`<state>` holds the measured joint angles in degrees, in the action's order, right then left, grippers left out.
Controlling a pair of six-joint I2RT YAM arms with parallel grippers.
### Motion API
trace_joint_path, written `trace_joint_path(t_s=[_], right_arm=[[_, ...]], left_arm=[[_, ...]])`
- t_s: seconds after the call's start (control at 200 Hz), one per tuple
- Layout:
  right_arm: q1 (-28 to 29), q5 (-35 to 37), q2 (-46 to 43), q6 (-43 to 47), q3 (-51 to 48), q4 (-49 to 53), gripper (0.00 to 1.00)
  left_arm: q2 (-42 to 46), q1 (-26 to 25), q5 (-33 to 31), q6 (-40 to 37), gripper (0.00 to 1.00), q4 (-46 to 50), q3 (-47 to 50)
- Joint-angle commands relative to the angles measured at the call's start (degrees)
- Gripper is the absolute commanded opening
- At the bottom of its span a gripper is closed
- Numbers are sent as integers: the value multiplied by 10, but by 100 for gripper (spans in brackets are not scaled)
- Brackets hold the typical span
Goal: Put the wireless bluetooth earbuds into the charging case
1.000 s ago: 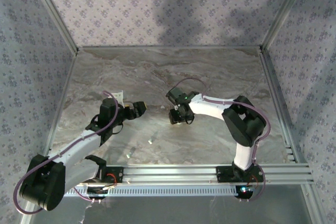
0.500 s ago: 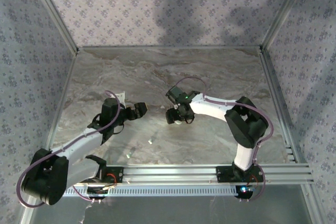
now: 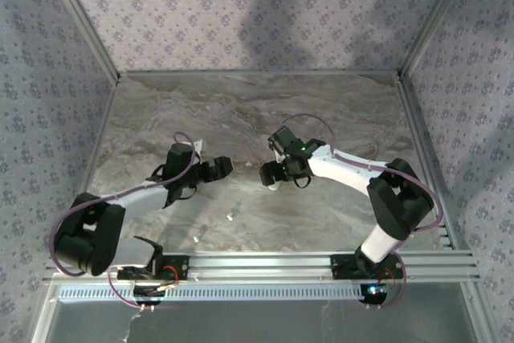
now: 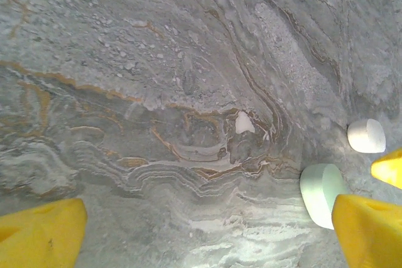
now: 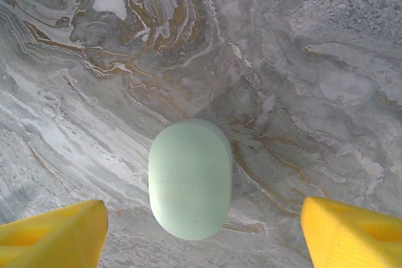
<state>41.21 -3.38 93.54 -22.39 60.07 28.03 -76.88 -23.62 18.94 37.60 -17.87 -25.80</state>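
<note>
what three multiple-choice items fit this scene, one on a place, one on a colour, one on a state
1. Where is the mint case?
A. on the table, in front of the right claw
B. in a drawer
C. on a shelf

2. What colour are the right claw's fingers?
A. black
B. yellow
C. red

3. How is the right claw?
A. shut on the mint case
B. shut on nothing
C. open, clear of the mint case

Answers:
1 A, the mint case lies flat on the marble, its near end between the fingers in the right wrist view.
2 B, both fingers show yellow.
3 C, bare table shows between each finger and the mint case.
</note>
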Motion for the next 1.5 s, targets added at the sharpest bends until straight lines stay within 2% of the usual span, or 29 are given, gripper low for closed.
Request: trace_joint_path(t_s=[0.0, 0.14, 0.555, 1.009, 1.494], right_arm=[[-2, -18, 8, 38, 3, 2, 79], [1, -14, 21, 47, 11, 8, 77], [41, 77, 79, 46, 63, 54, 72], [38, 71, 95, 39, 73, 54, 61], [31, 63, 92, 33, 73, 56, 59]], left_arm=[[-14, 1, 33, 8, 100, -24, -16], [-15, -1, 33, 7, 100, -23, -18], [-15, -5, 33, 5, 100, -21, -20], [-15, -7, 32, 3, 100, -21, -21], [-13, -11, 26, -2, 100, -16, -21]])
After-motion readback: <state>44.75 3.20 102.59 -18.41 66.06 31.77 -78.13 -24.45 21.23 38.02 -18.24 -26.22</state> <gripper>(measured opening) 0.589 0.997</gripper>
